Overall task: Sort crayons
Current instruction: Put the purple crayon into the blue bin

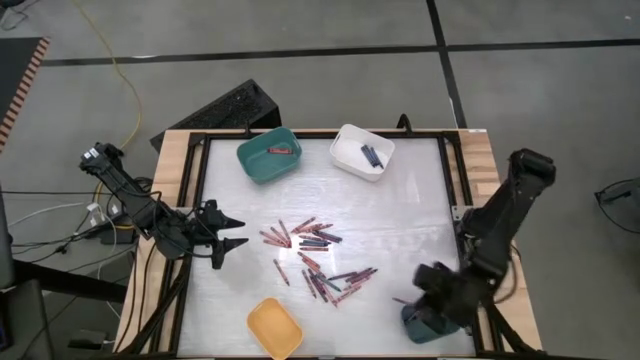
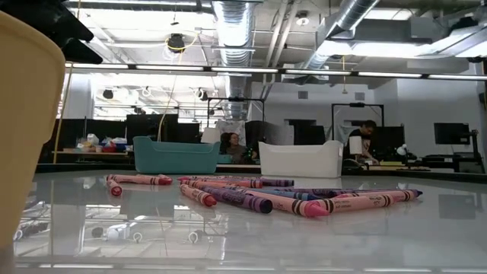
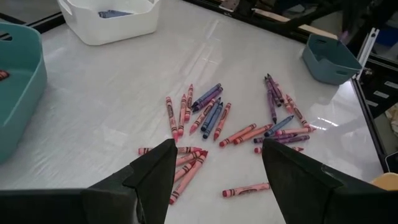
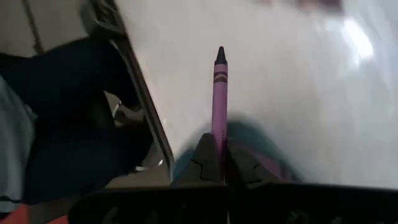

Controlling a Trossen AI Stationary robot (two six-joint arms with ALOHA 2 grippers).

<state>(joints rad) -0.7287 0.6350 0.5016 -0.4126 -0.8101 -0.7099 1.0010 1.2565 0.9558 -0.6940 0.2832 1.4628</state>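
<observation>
Several crayons (image 1: 315, 258), red, pink and dark blue-purple, lie loose on the white table's middle; they also show in the left wrist view (image 3: 211, 118) and the low view (image 2: 259, 194). My left gripper (image 1: 232, 234) is open and empty at the table's left, its fingers (image 3: 163, 171) pointing toward the pile. My right gripper (image 1: 410, 300) is shut on a magenta-purple crayon (image 4: 219, 93) at the near right, over a small teal bin (image 1: 425, 326). My right gripper pinches the magenta-purple crayon by its rear end (image 4: 218, 132) between its two fingers. The crayon sticks out forward past the fingertips, in line with the fingers, its dark tip (image 4: 220, 55) leading. It is lifted clear of the table, over the teal bin's edge (image 4: 261, 146).
A teal bin (image 1: 270, 154) with a red crayon stands at the far middle. A white bin (image 1: 362, 150) with dark blue crayons stands to its right. A yellow bin (image 1: 274, 327) sits at the near edge. A black frame (image 1: 190, 200) borders the table.
</observation>
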